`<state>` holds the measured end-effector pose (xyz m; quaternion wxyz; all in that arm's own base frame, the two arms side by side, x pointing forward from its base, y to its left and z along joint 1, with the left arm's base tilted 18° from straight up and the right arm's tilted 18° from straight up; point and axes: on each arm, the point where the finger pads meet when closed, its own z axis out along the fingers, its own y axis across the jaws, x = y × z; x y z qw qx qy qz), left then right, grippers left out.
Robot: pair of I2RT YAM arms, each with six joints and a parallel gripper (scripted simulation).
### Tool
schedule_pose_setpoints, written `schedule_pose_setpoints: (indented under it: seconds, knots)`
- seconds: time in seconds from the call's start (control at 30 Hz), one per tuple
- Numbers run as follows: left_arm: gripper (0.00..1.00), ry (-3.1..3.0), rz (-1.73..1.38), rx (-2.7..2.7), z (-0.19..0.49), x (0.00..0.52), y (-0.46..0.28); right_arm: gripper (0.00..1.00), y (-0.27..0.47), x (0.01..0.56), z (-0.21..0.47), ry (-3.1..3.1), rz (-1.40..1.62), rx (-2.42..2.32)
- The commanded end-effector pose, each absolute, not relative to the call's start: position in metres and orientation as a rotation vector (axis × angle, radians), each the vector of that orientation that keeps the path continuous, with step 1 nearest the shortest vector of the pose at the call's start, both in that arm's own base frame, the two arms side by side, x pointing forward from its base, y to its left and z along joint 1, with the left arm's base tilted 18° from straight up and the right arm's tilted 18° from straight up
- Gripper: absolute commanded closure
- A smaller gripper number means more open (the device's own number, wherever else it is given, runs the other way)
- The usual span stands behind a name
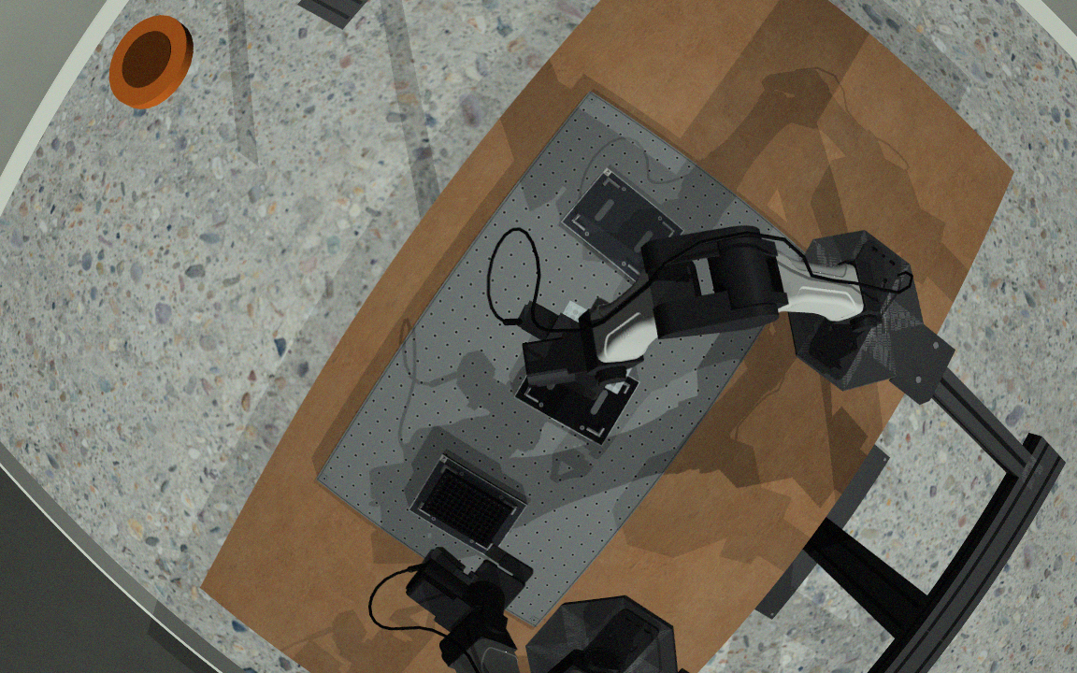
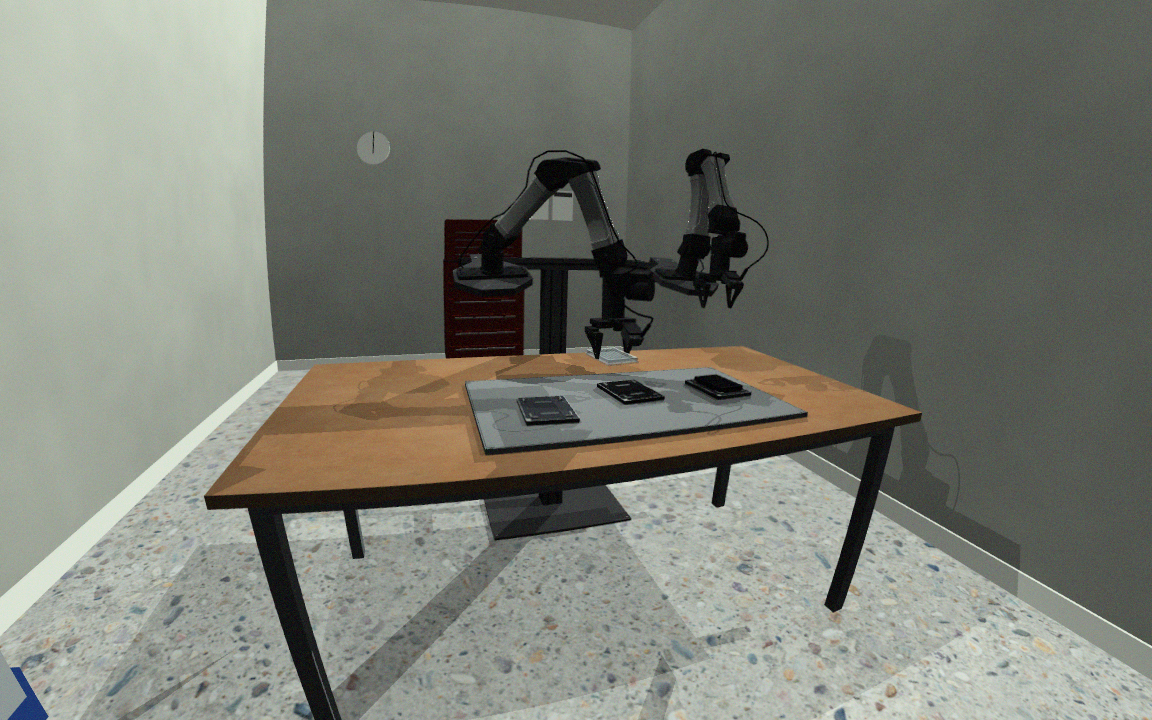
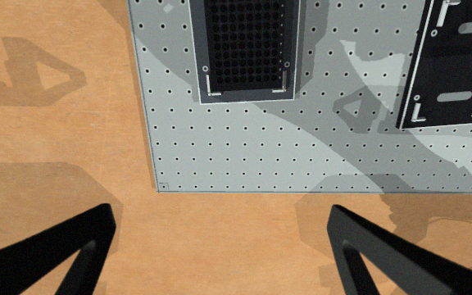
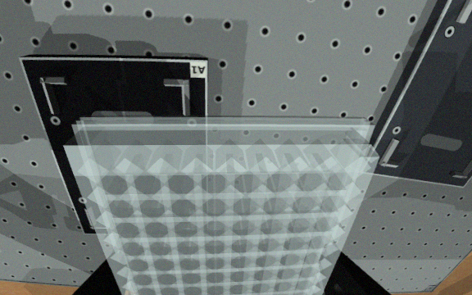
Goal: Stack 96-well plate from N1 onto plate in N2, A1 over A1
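Note:
My right gripper [image 2: 611, 351] is shut on a clear 96-well plate [image 4: 220, 209] [image 2: 616, 357]. It holds the plate above the board, partly over the middle nest; in the right wrist view the plate's upper right corner looks cut. N1 [image 1: 630, 208] [image 2: 548, 410] [image 4: 457, 78] holds no plate. A black 96-well plate [image 1: 466, 505] [image 3: 244, 45] [image 2: 717, 383] sits in N2 [image 3: 246, 97] and looks flat; its cut corner is not clear. My left gripper [image 3: 222, 215] [image 2: 716, 302] is open and empty, high near the N2 end of the board. The right arm hides its own fingers in the top view.
An empty black middle nest [image 1: 567, 409] [image 2: 630, 391] [image 3: 457, 61] [image 4: 117, 94], marked A1 at one corner, lies between N1 and N2. The grey perforated board [image 1: 458, 335] [image 3: 240, 135] carries the nests on the wooden table [image 1: 693, 544] [image 3: 56, 135]. The left arm stands near N2.

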<state>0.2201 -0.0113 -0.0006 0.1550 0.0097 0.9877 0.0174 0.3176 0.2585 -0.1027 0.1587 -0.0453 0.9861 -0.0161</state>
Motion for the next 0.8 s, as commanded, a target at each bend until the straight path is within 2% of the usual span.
schedule_pose_setpoints:
  seconds: [0.0, 0.77]
  knots:
    - [0.00, 2.827, 0.051, 0.022, 0.001, 0.220, -0.011, 1.00, 0.267, 0.310, -0.112, 2.835, -0.086, -0.119]
    - [0.00, 2.827, 0.051, 0.022, 0.001, 0.220, -0.011, 1.00, 0.333, 0.288, -0.121, 2.832, -0.086, -0.122]
